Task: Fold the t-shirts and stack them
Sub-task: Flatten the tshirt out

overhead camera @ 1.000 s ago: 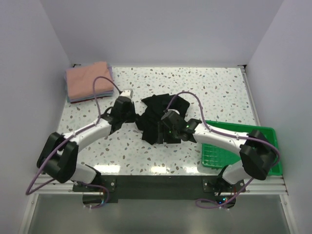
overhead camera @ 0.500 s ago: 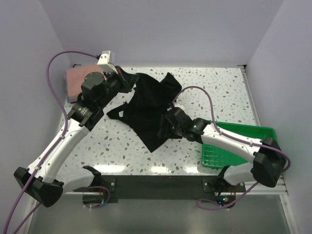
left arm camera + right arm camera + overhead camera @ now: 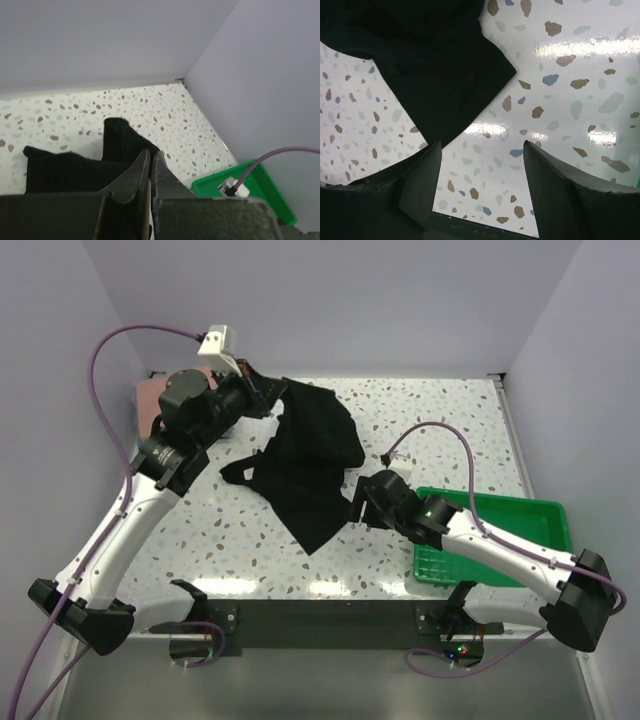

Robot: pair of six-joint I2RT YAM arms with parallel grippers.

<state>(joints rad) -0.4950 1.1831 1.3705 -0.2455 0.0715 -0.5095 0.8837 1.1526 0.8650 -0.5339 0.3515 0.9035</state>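
At the far left, a folded salmon-pink t-shirt is glimpsed at the back corner, mostly hidden behind the raised left arm. Just to its right the left gripper is held high, jaws pressed together on an upper corner of the black t-shirt, with dark cloth bunched around them in the wrist view. From that pinch the shirt is draped down and toward the near edge, so its long axis is seen running diagonally from back-left to a pointed tip resting on the speckled surface. Now the key relation: the free lower-right edge of the cloth lies just to the left of the right gripper, which is set low with its jaws spread wide and nothing between them but bare surface. That edge is far nearer the right arm than the left, so a short reach leftward is judged to be what the next grab calls for. Furthest right, the green tray is left untouched, well apart from the cloth.
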